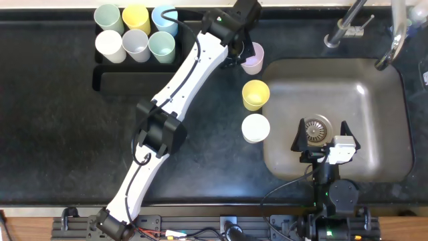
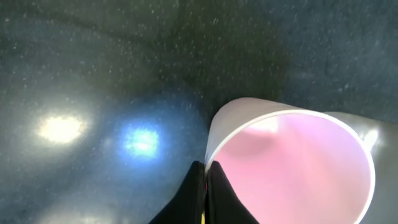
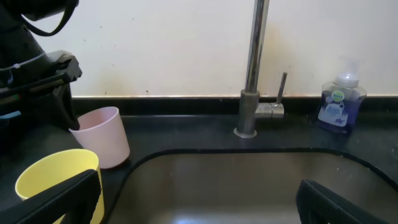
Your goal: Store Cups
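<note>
A pink cup (image 1: 255, 60) (image 2: 292, 168) (image 3: 101, 137) stands upright on the dark counter by the sink's back left corner. My left gripper (image 1: 235, 55) (image 2: 206, 183) (image 3: 67, 109) is shut on its rim, one finger inside the cup and one outside. A yellow cup (image 1: 255, 94) (image 3: 56, 180) and a white cup (image 1: 255, 128) stand in a row in front of it along the sink's left edge. A black tray (image 1: 100, 79) at the back left holds several pastel cups (image 1: 136, 41). My right gripper (image 1: 324, 139) (image 3: 199, 208) hangs open over the sink.
The steel sink (image 1: 374, 134) (image 3: 249, 180) takes up the right side, with its drain (image 1: 316, 127) under my right gripper. A faucet (image 1: 348, 23) (image 3: 255, 68) stands behind it and a soap bottle (image 3: 340, 102) to its right. Bare counter (image 1: 60, 134) spreads at the left.
</note>
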`<move>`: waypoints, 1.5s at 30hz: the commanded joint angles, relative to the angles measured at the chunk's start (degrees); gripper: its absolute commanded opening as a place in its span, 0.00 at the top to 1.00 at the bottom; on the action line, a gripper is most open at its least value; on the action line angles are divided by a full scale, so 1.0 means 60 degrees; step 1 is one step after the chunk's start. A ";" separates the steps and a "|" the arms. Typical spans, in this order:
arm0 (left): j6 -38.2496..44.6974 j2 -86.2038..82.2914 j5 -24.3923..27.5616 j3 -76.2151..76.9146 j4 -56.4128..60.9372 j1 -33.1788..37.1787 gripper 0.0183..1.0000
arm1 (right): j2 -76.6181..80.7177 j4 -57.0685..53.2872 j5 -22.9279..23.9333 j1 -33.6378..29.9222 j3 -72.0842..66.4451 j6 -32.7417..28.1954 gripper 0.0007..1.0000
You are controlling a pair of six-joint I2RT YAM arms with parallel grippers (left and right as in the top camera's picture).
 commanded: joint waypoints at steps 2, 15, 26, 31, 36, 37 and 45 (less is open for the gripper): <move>-0.0310 0.0022 0.0062 -0.0117 -0.0007 0.0102 0.98 | -0.0073 0.0044 -0.0051 -0.0062 -0.0127 -0.0029 0.00; -0.0310 -0.5778 -0.1639 -0.1566 -0.2488 0.2936 0.98 | -0.0073 0.0044 -0.0047 -0.0062 -0.0127 -0.0029 0.00; -0.0302 -1.0874 -0.0943 -1.0859 0.1293 0.6849 0.98 | -0.0073 0.0044 -0.0047 -0.0062 -0.0127 -0.0029 0.00; -0.0295 -1.0695 -0.1053 -1.1934 0.2135 0.7125 0.98 | -0.0073 0.0044 -0.0047 -0.0062 -0.0127 -0.0029 0.00; -0.0299 -1.0065 -0.1260 -1.1934 0.2426 0.7235 0.98 | -0.0073 0.0044 -0.0047 -0.0062 -0.0127 -0.0029 0.00; -0.0299 -0.9908 -0.1249 -1.1934 0.2521 0.7271 0.98 | -0.0073 0.0044 -0.0047 -0.0062 -0.0127 -0.0029 0.00; -0.0302 -0.8936 -0.0922 -1.1934 0.3133 0.7493 0.98 | -0.0073 0.0044 -0.0047 -0.0062 -0.0127 -0.0029 0.00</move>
